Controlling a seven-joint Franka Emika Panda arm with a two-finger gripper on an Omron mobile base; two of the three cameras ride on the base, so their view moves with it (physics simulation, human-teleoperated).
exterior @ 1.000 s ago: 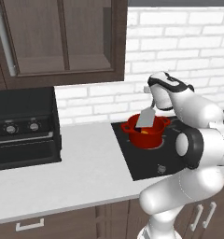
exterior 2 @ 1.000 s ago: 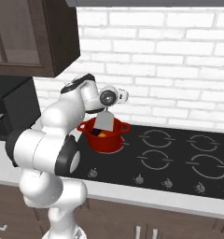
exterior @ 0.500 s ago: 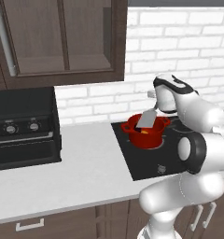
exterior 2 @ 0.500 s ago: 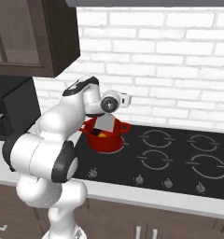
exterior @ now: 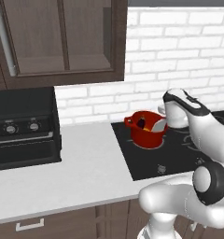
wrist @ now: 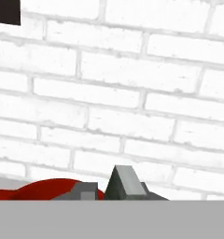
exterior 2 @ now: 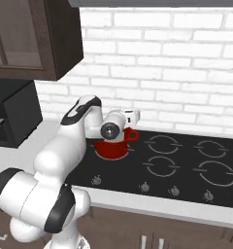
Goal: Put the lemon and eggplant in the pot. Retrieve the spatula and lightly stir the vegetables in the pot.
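The red pot (exterior: 145, 134) stands on the black cooktop's left rear burner, and my arm partly covers the pot (exterior 2: 113, 150) in the right base view. Inside it lie the dark eggplant (exterior: 140, 123), with a sliver of the yellow lemon beside it, and the pale spatula (exterior: 158, 125), leaning low against the right rim. My gripper (exterior: 166, 117) hangs at that rim, right by the spatula's handle end. Whether its jaws still touch the handle cannot be made out. The hand view faces the brick wall, with the pot's rim (wrist: 44, 189) at lower left.
The black cooktop (exterior 2: 186, 165) stretches right with several free burners and a row of knobs along its front. A black microwave (exterior: 23, 130) sits on the counter at left. Dark cabinets (exterior: 62, 37) hang above, and the white brick wall (wrist: 132, 84) stands close behind the pot.
My hand has dropped lower and swung right, from above the pot to its right rim. The spatula went from standing steeply to lying low in the pot.
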